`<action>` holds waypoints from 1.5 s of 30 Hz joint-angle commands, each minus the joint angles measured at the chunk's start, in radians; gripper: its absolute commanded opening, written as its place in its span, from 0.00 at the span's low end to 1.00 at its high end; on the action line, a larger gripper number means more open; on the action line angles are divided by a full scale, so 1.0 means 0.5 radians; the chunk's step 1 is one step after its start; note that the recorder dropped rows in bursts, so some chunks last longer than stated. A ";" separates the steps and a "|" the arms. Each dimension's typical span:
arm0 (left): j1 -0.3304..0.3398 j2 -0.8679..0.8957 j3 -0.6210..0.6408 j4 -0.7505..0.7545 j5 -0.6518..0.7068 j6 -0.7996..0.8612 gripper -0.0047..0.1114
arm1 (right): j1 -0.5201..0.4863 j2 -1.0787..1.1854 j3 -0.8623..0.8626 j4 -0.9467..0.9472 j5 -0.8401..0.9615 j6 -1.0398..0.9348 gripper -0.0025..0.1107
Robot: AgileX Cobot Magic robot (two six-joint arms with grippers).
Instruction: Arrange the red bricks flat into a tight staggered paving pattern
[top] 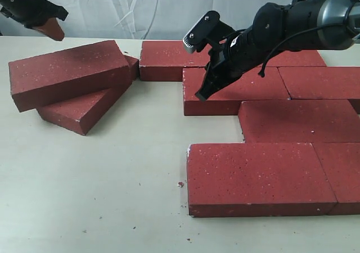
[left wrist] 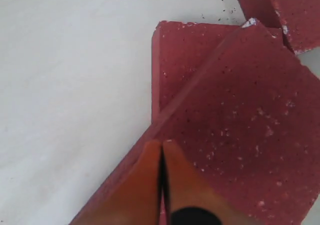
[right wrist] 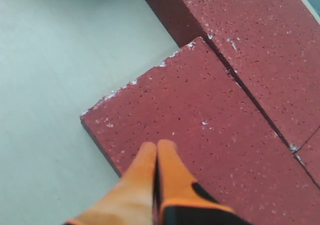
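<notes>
Several red bricks lie flat in staggered rows on the right: a back brick (top: 169, 59), a second-row brick (top: 236, 93), a third-row brick (top: 298, 121) and a front brick (top: 259, 177). On the left, one loose brick (top: 70, 73) rests askew on another (top: 84, 112). My right gripper (top: 203, 93) is shut and empty, its tip at the left end of the second-row brick (right wrist: 200, 105); whether it touches, I cannot tell. My left gripper (top: 53, 31) is shut and empty, raised behind the stacked pair; its wrist view shows the fingers (left wrist: 150, 160) over the upper brick (left wrist: 240, 135).
The pale tabletop (top: 101, 197) stretches across the front left, with small red crumbs (top: 180, 184) near the front brick. More laid bricks (top: 320, 81) run off the right edge. A white cloth backdrop (top: 140, 5) hangs behind the table.
</notes>
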 commanded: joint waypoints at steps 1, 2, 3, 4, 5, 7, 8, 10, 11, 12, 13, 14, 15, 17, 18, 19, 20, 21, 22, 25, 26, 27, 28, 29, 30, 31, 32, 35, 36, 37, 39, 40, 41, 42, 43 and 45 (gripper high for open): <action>0.011 -0.073 0.000 0.277 0.008 -0.051 0.04 | -0.006 -0.003 -0.005 0.005 -0.014 -0.006 0.02; 0.024 -0.119 0.000 0.508 0.008 -0.201 0.04 | -0.006 -0.003 -0.005 0.010 -0.011 -0.006 0.02; 0.042 -0.147 0.000 0.606 0.008 -0.289 0.04 | -0.006 -0.003 -0.005 0.010 -0.011 -0.006 0.02; 0.094 -0.225 0.036 0.655 0.008 -0.347 0.04 | -0.006 -0.003 -0.005 0.010 -0.011 -0.006 0.02; 0.127 -0.263 0.059 0.625 0.008 -0.347 0.04 | -0.006 -0.003 -0.005 0.010 -0.011 -0.006 0.02; 0.299 -0.398 0.203 0.380 0.008 -0.327 0.04 | -0.006 -0.003 -0.005 0.010 -0.011 -0.006 0.02; 0.409 -0.470 0.331 0.202 0.008 -0.254 0.04 | -0.006 -0.003 -0.005 0.014 -0.011 -0.006 0.02; 0.550 -0.552 0.525 -0.068 0.008 -0.115 0.04 | -0.006 -0.003 -0.005 0.034 -0.015 -0.006 0.02; 0.604 -0.580 0.601 -0.175 0.008 -0.054 0.04 | -0.006 -0.003 -0.005 0.050 -0.020 -0.006 0.02; 0.670 -0.611 0.691 -0.306 0.008 0.016 0.04 | -0.006 -0.003 -0.005 0.063 -0.024 -0.006 0.02; 0.728 -0.636 0.776 -0.433 0.008 0.089 0.04 | -0.006 -0.003 -0.005 0.081 -0.024 -0.006 0.02; 0.793 -0.661 0.877 -0.580 0.008 0.160 0.04 | -0.006 -0.003 -0.005 0.094 -0.027 -0.006 0.02; 0.869 -0.694 1.038 -0.778 0.008 0.262 0.04 | -0.006 -0.003 -0.005 0.093 -0.027 -0.006 0.02; 0.941 -0.725 1.292 -1.001 0.008 0.445 0.04 | -0.006 -0.003 -0.005 0.093 -0.040 -0.006 0.02; 0.953 -0.729 1.360 -1.040 0.008 0.500 0.04 | -0.006 -0.003 -0.005 0.093 -0.040 -0.006 0.02; 0.969 -0.729 1.441 -1.091 0.008 0.541 0.04 | -0.006 -0.003 -0.005 0.093 -0.040 -0.006 0.02; 0.979 -0.729 1.519 -1.147 0.008 0.576 0.04 | -0.006 0.000 -0.005 0.099 -0.039 -0.006 0.02; 0.984 -0.729 1.598 -1.208 0.008 0.612 0.04 | -0.006 0.000 -0.005 0.103 -0.039 -0.011 0.02; 0.984 -0.729 1.674 -1.264 0.008 0.649 0.04 | -0.006 0.000 -0.005 0.103 -0.039 -0.011 0.02; 0.984 -0.729 1.827 -1.457 0.008 0.797 0.08 | -0.006 0.000 -0.005 0.103 -0.039 -0.011 0.02; 0.984 -0.729 1.860 -1.523 0.007 0.832 0.12 | -0.006 0.000 -0.005 0.103 -0.039 -0.011 0.02; 0.988 -0.729 1.878 -1.562 0.008 0.852 0.17 | -0.006 0.000 -0.005 0.103 -0.039 -0.011 0.02; 0.987 -0.729 1.888 -1.576 0.008 0.856 0.24 | -0.006 0.000 -0.005 0.103 -0.039 -0.011 0.02; 0.989 -0.729 1.899 -1.576 0.008 0.856 0.34 | -0.006 0.000 -0.005 0.103 -0.039 -0.011 0.02; 0.997 -0.729 1.904 -1.553 0.008 0.856 0.42 | -0.006 0.000 -0.005 0.103 -0.039 -0.011 0.02; 1.003 -0.729 1.908 -1.532 0.008 0.847 0.54 | -0.006 0.000 -0.005 0.103 -0.039 -0.011 0.02; 1.013 -0.729 1.912 -1.510 0.008 0.847 0.66 | -0.006 0.000 -0.005 0.103 -0.039 -0.011 0.02; 1.050 -0.729 1.945 -1.494 -0.041 0.829 0.81 | -0.006 0.000 -0.005 0.103 -0.039 -0.011 0.02; 1.059 -0.729 1.963 -1.494 -0.069 0.829 0.81 | -0.006 0.000 -0.005 0.103 -0.039 -0.011 0.02; 1.064 -0.729 1.976 -1.494 -0.101 0.841 0.81 | -0.006 0.000 -0.005 0.103 -0.039 -0.011 0.02; 1.072 -0.725 1.996 -1.525 -0.181 0.857 0.81 | -0.006 0.000 -0.005 0.103 -0.043 -0.011 0.02; 1.072 -0.720 2.002 -1.552 -0.186 0.885 0.81 | -0.006 0.000 -0.005 0.103 -0.043 -0.011 0.02; 1.072 -0.703 2.007 -1.590 -0.175 0.924 0.81 | -0.006 0.000 -0.005 0.103 -0.043 -0.011 0.02; 1.072 -0.637 2.007 -1.680 -0.092 0.966 0.81 | -0.006 0.000 -0.005 0.103 -0.044 -0.011 0.02; 1.072 -0.590 2.007 -1.725 -0.043 0.992 0.81 | -0.006 0.000 -0.005 0.103 -0.048 -0.011 0.02; 1.072 -0.499 2.007 -1.792 -0.003 1.020 0.81 | -0.006 0.000 -0.005 0.103 -0.048 -0.011 0.02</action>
